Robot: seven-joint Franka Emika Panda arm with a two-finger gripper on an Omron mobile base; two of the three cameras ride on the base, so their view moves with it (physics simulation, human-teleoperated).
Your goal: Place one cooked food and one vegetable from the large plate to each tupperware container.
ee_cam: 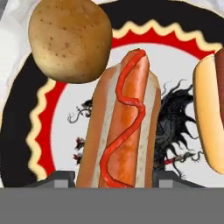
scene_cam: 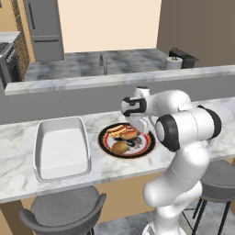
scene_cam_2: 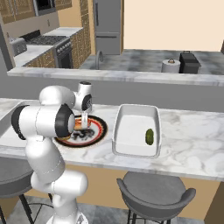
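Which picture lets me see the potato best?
The hand view: the potato looks big there, brown and speckled, beside the hot dog on the large plate. In the left base view the potato is a small brown lump on the plate's near side. In the right base view the arm hides it.

I'm working in a home kitchen: a marble counter [scene_cam: 18,174] with grey bar stools [scene_cam: 62,213] tucked under its near edge. Beyond it I see a sink faucet [scene_cam_2: 99,58], a steel fridge [scene_cam_2: 108,26] at the far wall, and on the far left a stove [scene_cam_2: 46,41] among wooden cabinets [scene_cam_2: 15,13].
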